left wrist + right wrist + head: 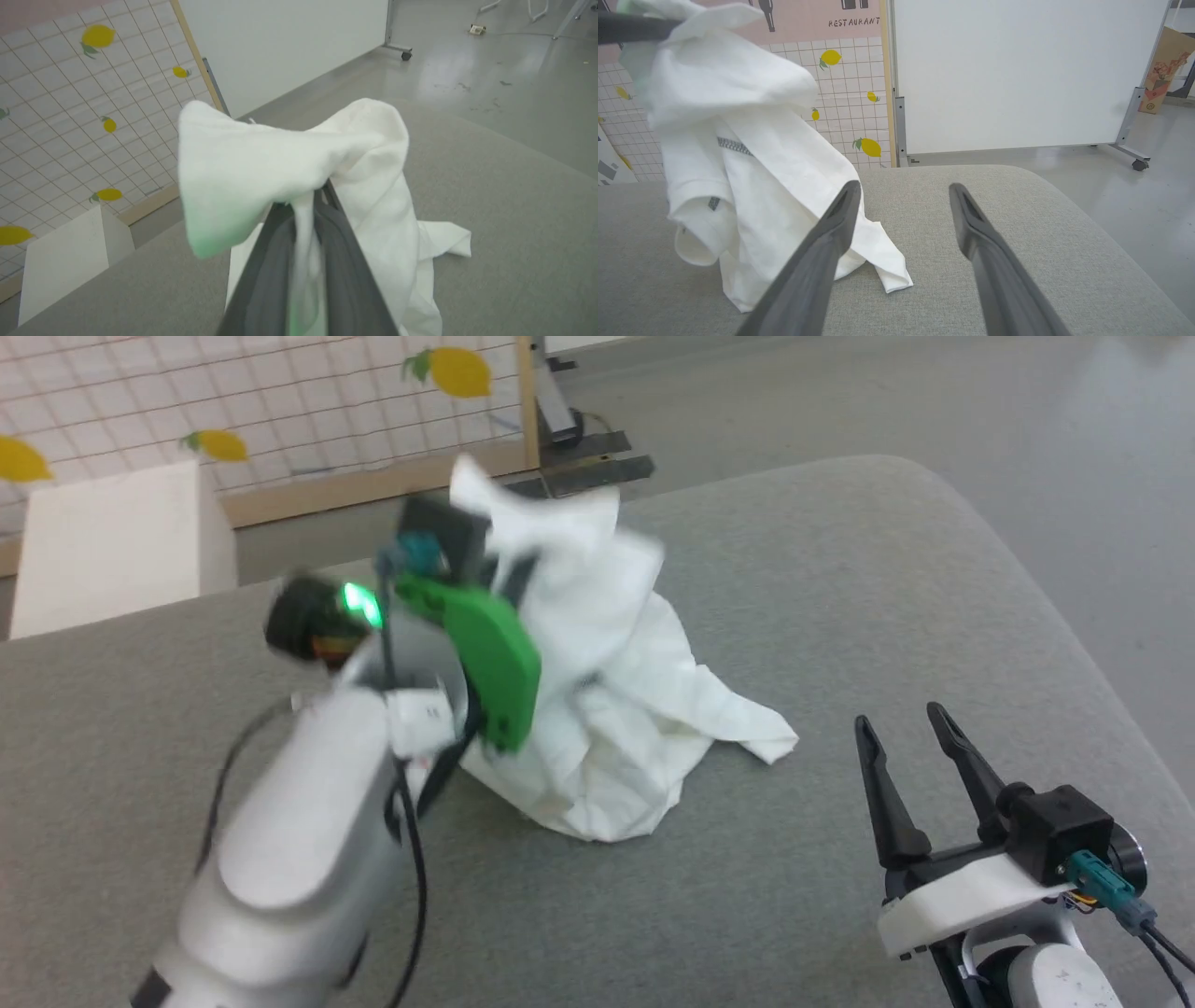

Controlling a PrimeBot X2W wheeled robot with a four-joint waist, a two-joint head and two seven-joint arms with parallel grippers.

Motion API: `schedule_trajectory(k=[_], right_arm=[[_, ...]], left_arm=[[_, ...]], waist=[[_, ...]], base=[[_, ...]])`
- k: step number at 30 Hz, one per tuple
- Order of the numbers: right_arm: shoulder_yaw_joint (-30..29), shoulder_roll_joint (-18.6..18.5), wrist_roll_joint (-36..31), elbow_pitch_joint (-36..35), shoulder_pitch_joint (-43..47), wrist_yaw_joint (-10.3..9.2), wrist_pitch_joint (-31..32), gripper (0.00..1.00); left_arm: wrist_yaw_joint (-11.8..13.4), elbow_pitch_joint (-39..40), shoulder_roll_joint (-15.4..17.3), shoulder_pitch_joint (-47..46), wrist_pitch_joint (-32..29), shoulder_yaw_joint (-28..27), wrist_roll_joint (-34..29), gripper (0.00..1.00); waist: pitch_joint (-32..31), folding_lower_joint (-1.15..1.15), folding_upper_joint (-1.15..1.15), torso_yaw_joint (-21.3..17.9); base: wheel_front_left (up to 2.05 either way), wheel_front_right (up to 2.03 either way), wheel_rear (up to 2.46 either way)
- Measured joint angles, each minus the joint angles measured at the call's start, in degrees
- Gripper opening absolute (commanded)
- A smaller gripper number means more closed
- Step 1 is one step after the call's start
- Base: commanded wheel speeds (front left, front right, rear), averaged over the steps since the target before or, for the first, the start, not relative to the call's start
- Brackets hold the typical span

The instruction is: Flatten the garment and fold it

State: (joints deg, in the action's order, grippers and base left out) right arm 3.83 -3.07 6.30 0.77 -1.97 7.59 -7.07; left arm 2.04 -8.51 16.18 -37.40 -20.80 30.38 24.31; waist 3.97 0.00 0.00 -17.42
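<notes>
**One garment lifted by the left fingers, right fingers spread and empty**

Head view: one white garment (pixel 616 709) sits at the centre of the grey padded surface (pixel 840 569). It is bunched into a crumpled heap, with its top pulled up toward 12 o'clock and one corner trailing flat toward 4 o'clock. The left gripper (pixel 509 569), blurred, reaches in from 8 o'clock and meets the raised top of the cloth. The right gripper (pixel 898 719) is at 4 o'clock, well apart from the cloth, with its two fingers spread wide and nothing between them. One white box (pixel 112 541) stands beyond the surface at 10 o'clock.

Left wrist view: the two dark fingers are drawn narrow and pinch a strip of the garment between them. A thick fold flops over their tips toward 10 o'clock. The rest hangs down to the surface toward 5 o'clock.

Right wrist view: the two fingers stand wide apart and hold nothing. The garment hangs at 9 to 10 o'clock, its lower edge resting on the surface. It shows one short band of grey-and-white stitching (pixel 733 145) and a rolled hem at 8 o'clock. One white wheeled board (pixel 1017 74) stands at 1 o'clock.
</notes>
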Motion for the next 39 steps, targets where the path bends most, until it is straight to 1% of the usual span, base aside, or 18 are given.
schedule_trajectory(k=[2,4,9,10,11,12,14,18,20,24,26,27,30,32,35,36,39], right_arm=[[-0.14,-0.01,0.25,-0.02,0.02,0.00,0.00,1.00],[-0.29,-0.01,0.33,-0.01,0.04,0.00,-0.01,1.00],[-0.45,0.01,0.85,0.05,0.04,0.00,-0.07,1.00],[-0.55,0.01,0.90,0.08,0.04,0.00,-0.07,1.00],[-0.56,0.01,0.92,0.08,0.04,0.00,-0.08,1.00],[-0.59,0.01,0.92,0.09,0.04,0.00,-0.07,1.00],[-0.75,0.03,0.91,0.09,0.04,0.00,-0.08,1.00],[-1.08,0.03,1.02,0.08,0.04,0.00,-0.07,1.00],[-1.14,0.04,1.02,0.04,0.04,0.00,-0.02,1.00],[-1.86,0.08,1.02,-0.38,0.18,0.00,0.01,1.00],[-2.15,0.07,0.93,-0.69,0.52,0.00,0.09,1.00],[-2.20,0.07,0.89,-0.86,0.74,0.00,0.26,1.00],[-2.20,0.08,0.77,-1.30,0.94,0.00,0.70,1.00],[-2.19,0.08,0.71,-1.68,0.94,0.00,1.07,1.00],[-2.42,0.09,0.69,-2.09,1.07,0.00,1.29,1.00],[-2.54,0.09,0.54,-2.21,1.15,0.00,1.44,1.00],[-2.48,0.10,0.10,-2.43,1.55,0.00,2.04,1.00]], left_arm=[[0.63,-2.43,0.03,3.76,-1.94,1.23,0.25,0.00],[1.31,-5.04,-0.36,8.00,-3.32,2.16,2.05,0.00],[3.13,-11.72,-2.77,15.39,-5.03,3.64,4.79,0.00],[3.79,-13.00,-3.35,16.42,-5.35,3.61,5.52,0.29],[4.45,-13.93,-3.87,17.06,-5.38,3.52,5.91,0.81],[4.86,-14.32,-4.25,17.27,-5.38,3.26,6.25,1.00],[5.36,-14.22,-5.58,17.40,-4.59,2.53,7.09,1.00],[6.86,-13.13,-7.31,18.16,2.45,-0.15,7.71,1.00],[7.33,-11.48,-7.50,18.80,8.65,-1.85,7.84,1.00],[9.26,-6.71,-7.54,18.85,25.60,-5.37,4.57,1.00],[10.31,-5.39,-7.62,19.15,31.29,-6.67,3.55,1.00],[10.70,-4.81,-7.55,19.48,32.96,-7.28,2.80,1.00],[11.67,-2.99,-7.06,21.02,35.06,-9.03,1.08,1.00],[11.96,-1.62,-6.58,22.38,35.29,-10.48,-0.47,1.00],[12.11,2.47,-5.63,24.92,35.38,-13.52,-3.82,1.00],[11.95,3.87,-5.52,25.87,35.54,-14.73,-4.98,1.00],[10.23,5.28,-5.59,29.79,35.59,-17.44,-6.55,1.00]], waist=[[0.09,0.00,0.00,-1.02],[0.32,0.00,0.00,-1.80],[1.40,0.00,0.00,-2.00],[1.60,0.00,0.00,-1.87],[1.75,0.00,0.00,-1.65],[1.82,0.00,0.00,-1.43],[1.96,0.00,0.00,-0.76],[2.00,0.00,0.00,0.85],[1.84,0.00,0.00,1.79],[1.36,0.00,0.00,3.60],[1.10,0.00,0.00,4.53],[0.97,0.00,0.00,5.04],[0.60,0.00,0.00,6.37],[0.37,0.00,0.00,7.15],[0.01,0.00,0.00,8.28],[-0.12,0.00,0.00,8.69],[-0.45,0.00,0.00,9.84]], base=[[0.00,0.00,0.00],[0.00,0.00,0.00],[0.00,0.00,0.00],[0.00,0.00,0.00],[0.00,0.00,0.00],[0.00,0.00,0.00],[0.00,0.00,0.00],[0.00,0.00,0.00],[0.00,0.00,0.00],[0.00,0.00,0.00],[0.00,0.00,0.00],[0.00,0.00,0.00],[0.00,0.00,0.00],[0.00,0.00,0.00],[0.00,0.00,0.00],[0.00,0.00,0.00],[0.00,0.00,0.00]])
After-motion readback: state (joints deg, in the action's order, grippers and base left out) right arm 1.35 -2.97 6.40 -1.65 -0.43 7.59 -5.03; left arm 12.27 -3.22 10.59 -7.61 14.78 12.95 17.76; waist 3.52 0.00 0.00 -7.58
